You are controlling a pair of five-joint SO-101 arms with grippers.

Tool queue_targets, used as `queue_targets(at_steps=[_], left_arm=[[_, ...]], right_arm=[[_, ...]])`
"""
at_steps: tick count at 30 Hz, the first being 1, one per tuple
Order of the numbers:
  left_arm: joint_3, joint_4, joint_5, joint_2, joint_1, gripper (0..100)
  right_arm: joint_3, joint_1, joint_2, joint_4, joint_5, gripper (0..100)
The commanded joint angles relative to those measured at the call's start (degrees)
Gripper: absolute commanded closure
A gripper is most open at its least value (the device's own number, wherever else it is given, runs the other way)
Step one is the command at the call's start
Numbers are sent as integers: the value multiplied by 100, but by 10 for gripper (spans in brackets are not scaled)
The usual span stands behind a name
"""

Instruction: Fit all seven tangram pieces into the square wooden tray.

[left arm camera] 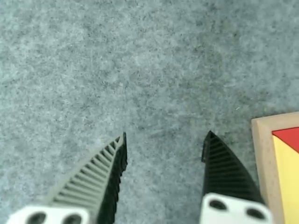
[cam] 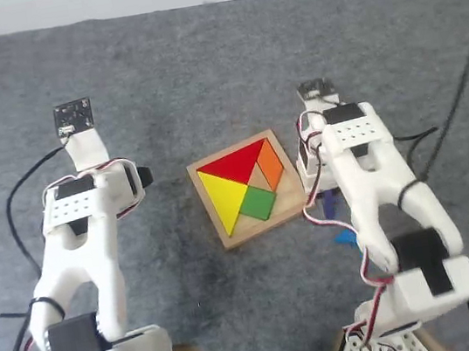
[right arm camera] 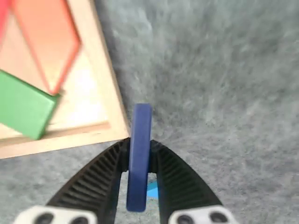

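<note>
High view: grey carpet [cam: 200,66] beneath tray [cam: 258,177], left gripper [left arm camera: 166,134] spread empty, right gripper [right arm camera: 139,141] pinching blue piece [right arm camera: 141,121].

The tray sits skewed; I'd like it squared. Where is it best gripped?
Probably the rim of the wooden tray nearest the right arm, from above: one finger outside, one on the bare wood beside the orange piece. Elsewhere pieces crowd the rim. The right claw holds a blue piece.

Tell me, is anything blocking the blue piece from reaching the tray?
Nothing loose. Only the tray's rim lies between the blue piece, held in the right hand, and the bare wood beside the green piece.
</note>
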Motion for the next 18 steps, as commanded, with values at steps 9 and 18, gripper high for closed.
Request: queue_targets(at_steps=[9, 18], left_arm=[[-66, -88, -62, -44, 9, 751], [-66, -79, -62, -70, 35, 751]], right_arm=[[-123, -1393, -796, -541, -334, 992], [-651, -1912, -48, -1147, -844, 992]])
